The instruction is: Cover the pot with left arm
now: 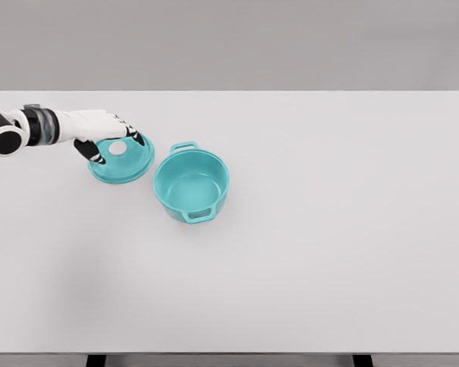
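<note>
I see left hand point(107, 141) over teal lid point(122, 162), fingers open on either side of white knob point(118, 148). Open teal pot point(191, 184) sits just right of lid; carry rightward.

Even, diffuse, bright illumination across the white table point(329, 252), without glare or hotspots. Shadows are faint and soft, pooling just beneath the pot point(191, 186) and lid point(122, 164). Rendering is sharp throughout, edges undistorted, slightly noisy.
</note>
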You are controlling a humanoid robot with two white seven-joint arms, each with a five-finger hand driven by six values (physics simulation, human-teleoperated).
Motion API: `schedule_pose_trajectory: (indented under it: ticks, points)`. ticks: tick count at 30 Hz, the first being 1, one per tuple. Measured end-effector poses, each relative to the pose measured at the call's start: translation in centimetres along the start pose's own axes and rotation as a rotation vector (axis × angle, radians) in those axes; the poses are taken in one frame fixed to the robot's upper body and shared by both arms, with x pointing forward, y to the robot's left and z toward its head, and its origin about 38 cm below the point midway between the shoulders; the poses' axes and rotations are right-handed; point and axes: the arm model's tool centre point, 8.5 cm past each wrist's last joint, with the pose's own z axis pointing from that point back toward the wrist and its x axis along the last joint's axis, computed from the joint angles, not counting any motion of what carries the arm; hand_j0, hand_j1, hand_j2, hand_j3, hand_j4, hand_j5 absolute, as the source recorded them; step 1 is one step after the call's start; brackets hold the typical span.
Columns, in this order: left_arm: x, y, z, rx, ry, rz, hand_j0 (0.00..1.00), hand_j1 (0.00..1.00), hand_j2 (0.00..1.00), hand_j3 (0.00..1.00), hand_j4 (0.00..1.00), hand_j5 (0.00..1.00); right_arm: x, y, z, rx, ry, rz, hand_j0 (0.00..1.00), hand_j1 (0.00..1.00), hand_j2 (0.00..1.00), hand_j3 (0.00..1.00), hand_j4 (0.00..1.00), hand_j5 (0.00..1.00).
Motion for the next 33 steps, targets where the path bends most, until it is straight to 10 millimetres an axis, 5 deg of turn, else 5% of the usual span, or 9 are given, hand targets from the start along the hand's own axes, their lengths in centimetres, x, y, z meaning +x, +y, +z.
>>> schedule_pose_trajectory:
  ticks: [33]
  points:
    - [-0.19, -0.33, -0.36, -0.013, 0.020, -0.001, 0.67, 0.67, 0.67, 0.67, 0.67, 0.67, 0.00, 0.00, 0.00, 0.000, 0.000, 0.000, 1.00, 1.00, 1.00, 1.00, 1.00, 1.00]
